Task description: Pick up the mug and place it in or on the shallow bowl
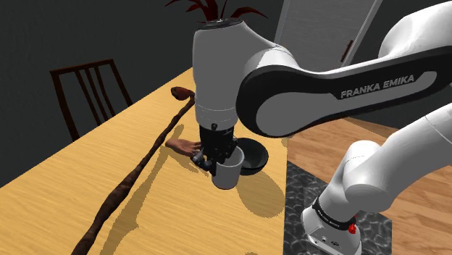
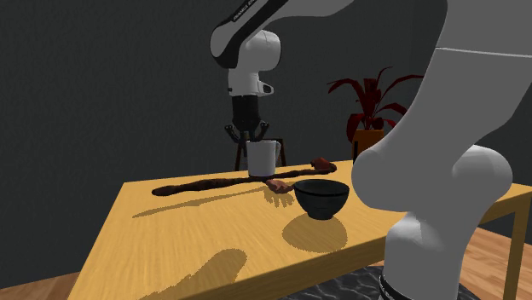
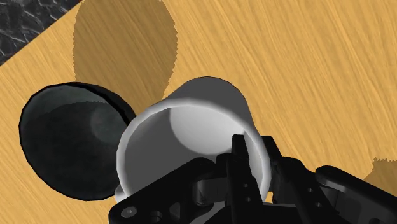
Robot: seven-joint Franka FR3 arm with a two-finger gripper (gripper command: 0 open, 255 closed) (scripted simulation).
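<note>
Shoulder view: the gripper [image 1: 215,151] points down over the wooden bench [image 1: 58,192], its fingers clenched on the rim of a white mug [image 1: 228,172]. A dark shallow bowl [image 1: 255,156] sits just beside the mug, at about two o'clock from it. A long brown stick [image 1: 137,174] lies across the bench at nine o'clock, with a small brown object [image 1: 185,146] near the gripper and a dark chair [image 1: 87,87] beyond the bench edge.

From the second exterior view the mug [image 2: 262,158] hangs upright under the gripper [image 2: 250,135], at ten o'clock from the bowl [image 2: 322,198] and apart from it, a gap the shoulder view hides. Its base seems clear of the bench [image 2: 170,234], though the stick [image 2: 205,185] behind it makes this hard to judge. A red-leaved plant [image 2: 371,98] stands behind.

Only the wrist view shows the grip: one finger inside the mug [image 3: 191,127], one outside, pinching its wall at the gripper [image 3: 254,153]. The bowl [image 3: 63,146] lies beside the mug, on the side away from the fingers.
</note>
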